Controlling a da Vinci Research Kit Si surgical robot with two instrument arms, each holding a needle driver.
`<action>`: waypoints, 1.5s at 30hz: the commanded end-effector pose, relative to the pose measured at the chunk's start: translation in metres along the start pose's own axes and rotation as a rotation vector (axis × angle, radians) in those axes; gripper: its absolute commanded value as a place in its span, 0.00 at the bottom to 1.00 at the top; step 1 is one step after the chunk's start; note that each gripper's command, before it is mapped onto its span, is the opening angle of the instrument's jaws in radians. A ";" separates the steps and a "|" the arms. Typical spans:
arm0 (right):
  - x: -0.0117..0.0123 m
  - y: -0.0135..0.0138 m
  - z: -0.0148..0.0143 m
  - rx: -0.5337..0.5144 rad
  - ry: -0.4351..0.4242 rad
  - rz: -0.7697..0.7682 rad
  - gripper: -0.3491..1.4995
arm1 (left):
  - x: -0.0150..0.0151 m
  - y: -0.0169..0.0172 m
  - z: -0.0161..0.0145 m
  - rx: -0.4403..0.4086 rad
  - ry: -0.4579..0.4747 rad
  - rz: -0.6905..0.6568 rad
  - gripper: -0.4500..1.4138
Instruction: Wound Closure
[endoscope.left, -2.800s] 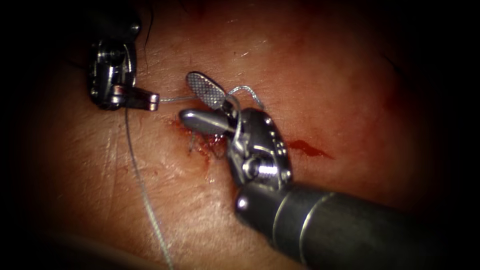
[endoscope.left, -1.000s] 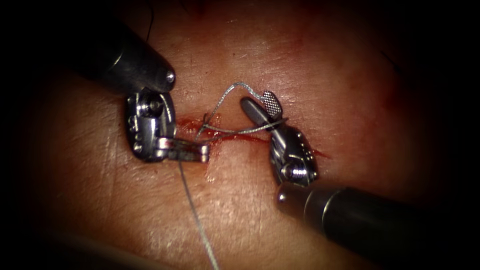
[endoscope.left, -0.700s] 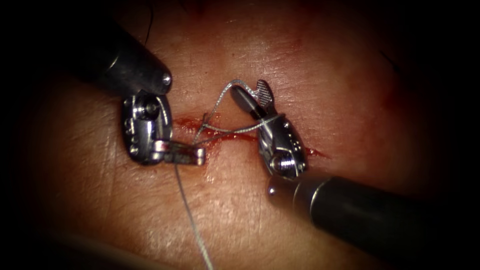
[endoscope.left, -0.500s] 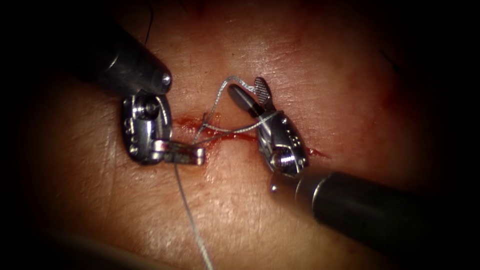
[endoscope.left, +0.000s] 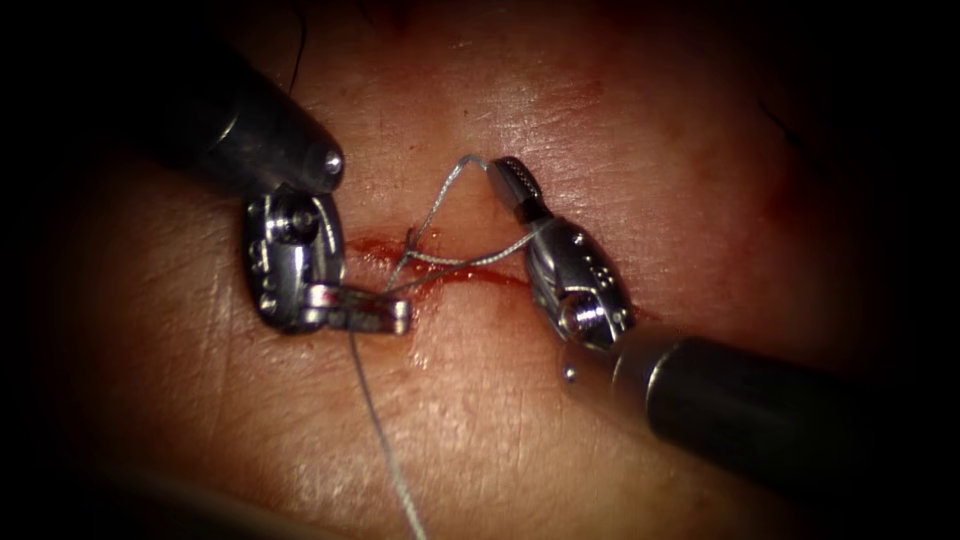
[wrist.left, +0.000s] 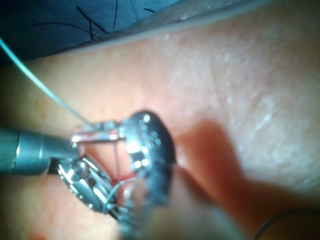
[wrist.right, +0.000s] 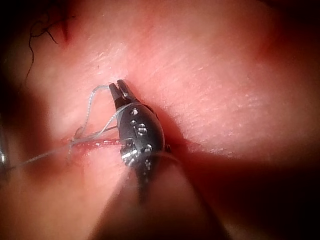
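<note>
Tissue (endoscope.left: 480, 440), pale and faintly wrinkled, spreads across the endoscope view, with the cut (endoscope.left: 450, 272) running as a short red line across its middle, a little red fluid (endoscope.left: 375, 245) wet along it.

Two dark shafts enter from opposite sides. The left arm's shaft slopes down from the upper left, its wrist bent sharply so that the left tool (endoscope.left: 385, 315) lies level, pointing right, just below the left end of the cut. Its jaws are clamped on the thread (endoscope.left: 385, 450), which trails from them down toward the lower edge. The right arm's shaft rises from the lower right, and the right tool (endoscope.left: 512, 182) points up and to the left, above the cut. Its jaws have closed over the past half second and now pinch the short end of thread at the top of a loop (endoscope.left: 445, 195). A turn of thread also lies around that tool's neck.

No needle can be made out, so I cannot say where it is.

Risk, as a judgement: unequal pull between the two tools could tear the thread through the cut's edge, or the short end could slip free and spoil the loop.
</note>
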 end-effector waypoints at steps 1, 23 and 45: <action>-0.0003 -0.0008 0.0002 0.011 0.010 -0.004 0.00 | -0.0004 0.0007 -0.0001 0.002 -0.002 -0.003 0.00; 0.0002 -0.0129 -0.0053 0.243 0.029 -0.084 0.00 | -0.0017 -0.0089 -0.0092 0.120 -0.122 -0.096 0.00; -0.0071 -0.0175 -0.0065 0.321 -0.043 -0.085 0.00 | -0.0023 -0.0305 -0.0132 0.195 -0.256 -0.111 0.00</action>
